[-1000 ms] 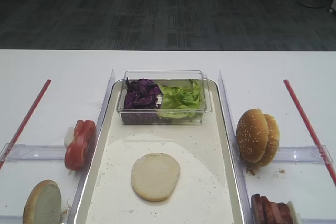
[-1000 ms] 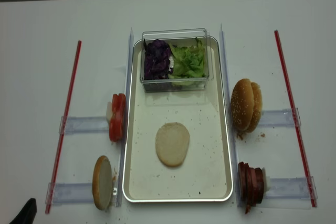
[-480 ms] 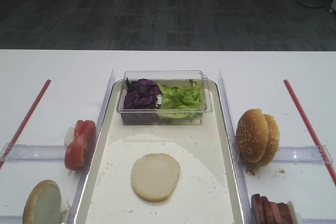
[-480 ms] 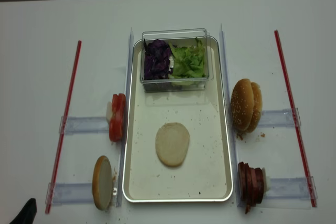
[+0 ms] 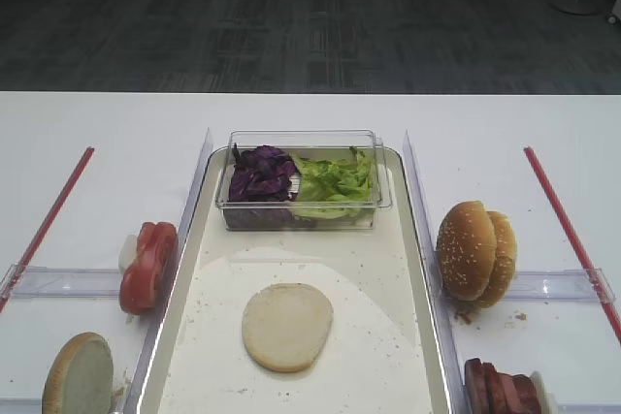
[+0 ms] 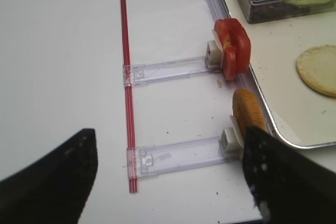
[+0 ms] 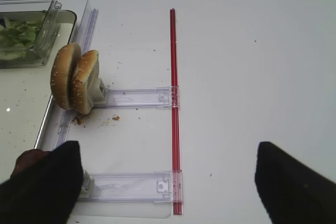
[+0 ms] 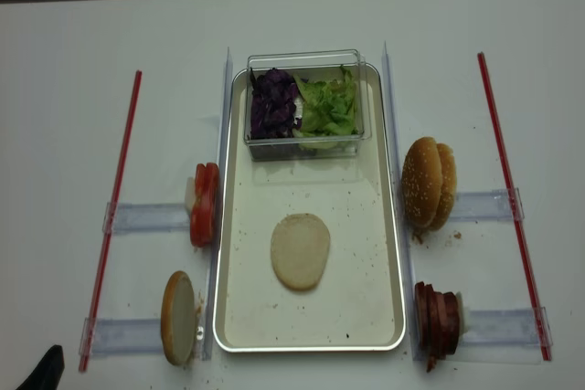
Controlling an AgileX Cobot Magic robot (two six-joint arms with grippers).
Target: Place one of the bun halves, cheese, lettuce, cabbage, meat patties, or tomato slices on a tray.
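A pale flat bun half lies on the silvery-cream tray. A tan bun half stands on edge left of the tray, in front of the tomato slices. Lettuce and cabbage fill a tub at the tray's far end. Meat patties stand at the right front. No cheese shows. My left gripper hovers open over the table's left front, with nothing between its fingers. My right gripper is open and empty over the right front.
Sesame-seeded domed halves stand on edge right of the tray. A clear plastic tub holds the greens. Red strips run along both sides, and clear plastic holders reach from them toward the food beside the tray.
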